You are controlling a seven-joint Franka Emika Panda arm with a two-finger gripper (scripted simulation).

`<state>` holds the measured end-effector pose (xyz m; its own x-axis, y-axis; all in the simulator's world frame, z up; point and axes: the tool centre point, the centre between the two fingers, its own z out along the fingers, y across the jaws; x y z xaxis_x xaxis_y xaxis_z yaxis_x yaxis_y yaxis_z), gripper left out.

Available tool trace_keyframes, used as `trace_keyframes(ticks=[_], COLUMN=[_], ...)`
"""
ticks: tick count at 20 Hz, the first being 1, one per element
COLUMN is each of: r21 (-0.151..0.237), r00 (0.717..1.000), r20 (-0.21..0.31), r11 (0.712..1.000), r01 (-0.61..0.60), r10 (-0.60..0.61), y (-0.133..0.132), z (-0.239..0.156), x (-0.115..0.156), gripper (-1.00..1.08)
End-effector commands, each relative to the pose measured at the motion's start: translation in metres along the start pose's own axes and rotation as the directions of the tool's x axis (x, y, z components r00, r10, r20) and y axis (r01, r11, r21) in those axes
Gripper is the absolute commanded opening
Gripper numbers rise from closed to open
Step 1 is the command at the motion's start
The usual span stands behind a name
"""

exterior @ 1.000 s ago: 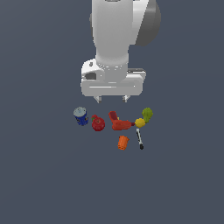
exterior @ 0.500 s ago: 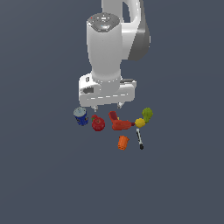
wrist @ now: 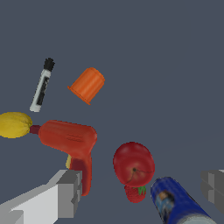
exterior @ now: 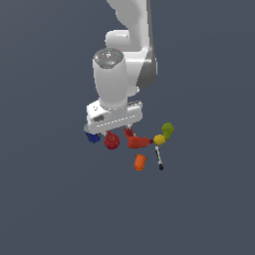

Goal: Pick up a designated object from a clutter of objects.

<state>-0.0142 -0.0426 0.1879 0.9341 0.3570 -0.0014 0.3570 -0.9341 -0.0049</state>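
Note:
The designated object, a glossy red apple (exterior: 112, 141) (wrist: 134, 163), lies in the clutter of objects between the blue can (exterior: 92, 136) (wrist: 175, 204) and the orange-red tool (exterior: 137, 142) (wrist: 70, 140). A tiny strawberry (wrist: 135, 194) touches the apple. My gripper (exterior: 117, 132) (wrist: 140, 189) hangs open well above the apple. Its grey fingers (wrist: 66, 192) are spread wide, one over the tool's handle and the other beyond the can. Nothing is held.
An orange cup (exterior: 140, 162) (wrist: 87, 85) and a black-and-white pen (exterior: 159, 159) (wrist: 41, 86) lie further out. A yellow fruit (exterior: 159, 140) (wrist: 14, 124) sits at the tool's tip, with a green fruit (exterior: 168, 130) behind it. The floor is plain dark grey.
The arm has come down toward the clutter and shifted to the exterior view's left, over the apple. The objects have not moved.

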Motion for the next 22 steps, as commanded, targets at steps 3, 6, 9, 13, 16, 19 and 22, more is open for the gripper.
trace_keyframes(ticks=[3,6,9,13,16,19,22], r21=[-0.001,-0.002,-0.002,-0.004,-0.004,-0.005,-0.005], r00=[0.996,0.988,0.979,0.967,0.959,0.953,0.949], r20=[-0.001,-0.001,-0.001,-0.001,0.0,0.0,0.0], r11=[0.996,0.988,0.979,0.967,0.959,0.953,0.949], r01=[0.093,0.152,0.203,0.256,0.285,0.304,0.315], r10=[-0.093,-0.152,-0.203,-0.256,-0.285,-0.304,-0.315], y=[0.007,0.012,0.015,0.018,0.019,0.02,0.02], z=[0.028,0.045,0.06,0.075,0.083,0.088,0.091], x=[-0.012,-0.021,-0.03,-0.039,-0.044,-0.048,-0.05], gripper=[1.0,1.0,1.0,1.0,1.0,1.0,1.0])
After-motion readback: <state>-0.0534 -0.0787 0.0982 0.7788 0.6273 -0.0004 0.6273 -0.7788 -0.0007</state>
